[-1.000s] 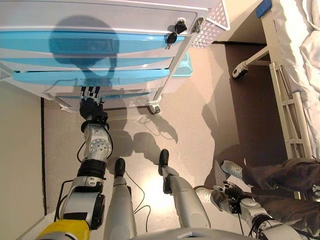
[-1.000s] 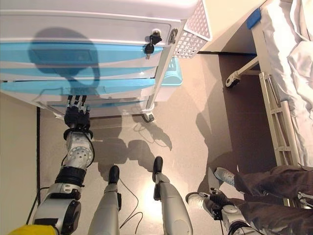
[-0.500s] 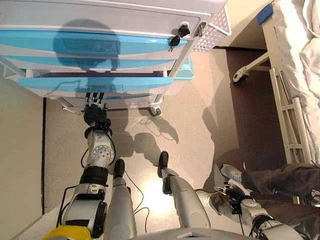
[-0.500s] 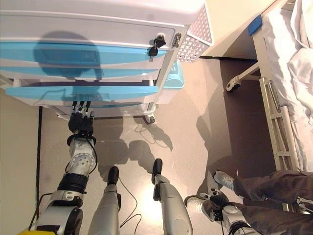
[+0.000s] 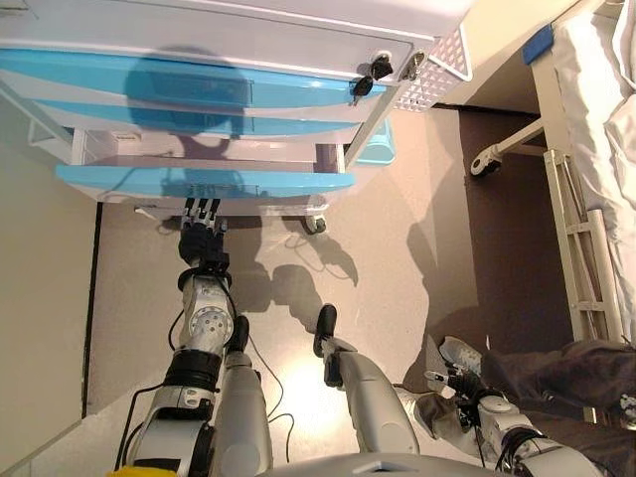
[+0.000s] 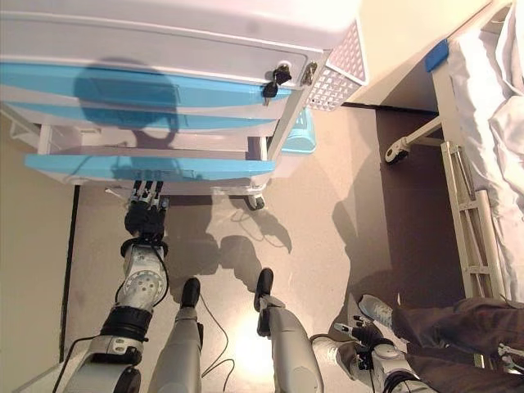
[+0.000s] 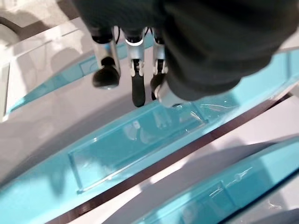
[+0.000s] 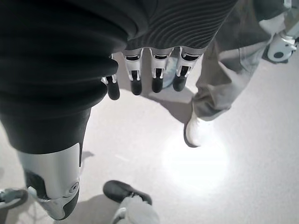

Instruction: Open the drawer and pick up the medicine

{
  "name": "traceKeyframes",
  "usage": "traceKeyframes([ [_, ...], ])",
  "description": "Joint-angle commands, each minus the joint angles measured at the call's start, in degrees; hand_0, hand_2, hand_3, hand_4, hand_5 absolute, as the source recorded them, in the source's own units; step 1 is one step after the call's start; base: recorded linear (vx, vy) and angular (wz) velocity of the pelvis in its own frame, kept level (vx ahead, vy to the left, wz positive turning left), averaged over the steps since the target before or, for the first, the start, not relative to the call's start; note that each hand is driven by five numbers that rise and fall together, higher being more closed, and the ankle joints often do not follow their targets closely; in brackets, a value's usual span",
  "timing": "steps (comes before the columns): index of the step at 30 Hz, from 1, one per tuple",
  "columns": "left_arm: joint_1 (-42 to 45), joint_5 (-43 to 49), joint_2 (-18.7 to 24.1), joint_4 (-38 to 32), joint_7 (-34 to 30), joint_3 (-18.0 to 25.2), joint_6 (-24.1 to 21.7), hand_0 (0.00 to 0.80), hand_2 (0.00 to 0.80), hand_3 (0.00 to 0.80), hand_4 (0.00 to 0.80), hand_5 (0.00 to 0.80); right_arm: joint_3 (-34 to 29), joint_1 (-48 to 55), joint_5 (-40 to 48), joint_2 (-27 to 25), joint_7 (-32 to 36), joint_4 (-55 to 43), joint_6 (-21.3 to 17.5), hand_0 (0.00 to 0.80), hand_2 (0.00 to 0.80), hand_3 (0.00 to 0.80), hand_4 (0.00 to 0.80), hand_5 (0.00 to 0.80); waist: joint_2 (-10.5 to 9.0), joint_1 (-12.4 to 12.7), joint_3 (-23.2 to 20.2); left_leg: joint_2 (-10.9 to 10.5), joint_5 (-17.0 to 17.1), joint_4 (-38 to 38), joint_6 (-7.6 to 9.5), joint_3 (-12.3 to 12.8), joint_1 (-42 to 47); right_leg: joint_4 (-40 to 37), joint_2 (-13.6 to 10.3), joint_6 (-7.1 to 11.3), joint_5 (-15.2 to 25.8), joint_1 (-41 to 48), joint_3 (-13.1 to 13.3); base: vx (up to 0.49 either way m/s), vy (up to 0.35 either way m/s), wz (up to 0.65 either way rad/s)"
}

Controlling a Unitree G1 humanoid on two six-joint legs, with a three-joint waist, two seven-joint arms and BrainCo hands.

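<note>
A white cart (image 5: 248, 35) with blue drawer fronts stands ahead of me. Its lower blue drawer (image 5: 204, 181) sticks out past the drawers above it, and the inside lies in shadow. A medicine box shows faintly at the left inside the drawer. My left hand (image 5: 202, 238) reaches up to this drawer's front, its fingers (image 7: 136, 84) hooked over the blue front's edge beside a clear label pocket (image 7: 135, 144). My right hand (image 5: 455, 383) hangs low at my right side, fingers (image 8: 156, 77) relaxed and holding nothing.
Keys (image 5: 366, 78) hang from the cart's top lock, and a white basket (image 5: 437, 68) is fixed to its side. A hospital bed (image 5: 586, 199) with a castor (image 5: 484, 162) stands at the right. A person's trousered leg (image 5: 556, 363) and shoe (image 5: 459, 350) are close to my right hand.
The lower blue drawer has slid out toward me with my left hand on its front. The whole view has also shifted. My right hand has stayed put.
</note>
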Motion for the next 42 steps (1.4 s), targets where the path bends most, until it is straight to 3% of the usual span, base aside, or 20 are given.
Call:
traceKeyframes([
  [1, -4.3, 4.4, 1.1, -18.6, -10.3, -6.1, -1.7, 0.800, 0.800, 0.800, 0.800, 0.800, 1.6, 2.2, -1.2, -1.2, -0.5, 0.6, 0.3, 0.000, 0.000, 0.000, 0.000, 0.000, 0.33, 0.4, -3.4, -2.8, 1.6, 1.9, 2.91, -0.6, -5.8, 3.5, 1.8, 2.70, -1.7, -0.1, -1.5, -0.020, -0.044, 0.07],
  [9, -1.6, 4.3, 1.0, -20.7, -10.7, -7.4, -0.8, 0.800, 0.800, 0.800, 0.800, 0.800, 1.7, 2.2, -0.9, -0.9, -0.8, 0.4, 0.1, 0.000, 0.000, 0.000, 0.000, 0.000, 0.17, 1.1, -2.8, -3.0, 1.8, 2.5, 2.88, -1.7, -6.1, 4.7, 2.0, 2.47, -2.4, -0.3, -2.3, -0.009, -0.020, 0.07],
  [18, 0.4, 4.5, 2.0, -22.4, -11.4, -8.9, 0.6, 0.800, 0.800, 0.800, 0.800, 0.800, 1.2, 2.6, -0.1, -1.0, -1.1, 0.1, 0.0, 0.000, 0.000, 0.000, 0.000, 0.000, 0.37, 2.9, -1.5, -2.8, 3.4, 1.5, 1.93, -4.5, -5.4, 7.5, 2.0, 1.88, -5.0, 0.2, -5.3, 0.005, -0.053, 0.14],
  [29, 5.9, 2.4, 2.6, -24.7, -13.1, -10.7, 2.6, 0.800, 0.800, 0.800, 0.800, 0.800, -0.2, 2.7, 0.9, -1.8, -1.7, -0.3, -0.1, 0.000, 0.000, 0.000, 0.000, 0.000, 1.95, 4.7, 0.1, -3.8, 3.7, 2.2, 2.15, -6.7, -4.9, 9.1, 1.3, 1.69, -6.4, 1.5, -7.6, -0.011, -0.018, 0.14],
  [42, 12.1, 0.0, 5.4, -29.1, -14.9, -13.4, 5.6, 0.800, 0.800, 0.800, 0.800, 0.800, -0.1, 2.7, 1.3, -1.9, -2.1, -0.2, -0.2, 0.000, 0.000, 0.000, 0.000, 0.000, 2.50, 7.1, 1.3, -4.2, 4.5, 2.5, 1.88, -9.2, -5.4, 10.3, 0.9, 1.36, -7.6, 2.1, -10.3, -0.008, -0.024, 0.13],
])
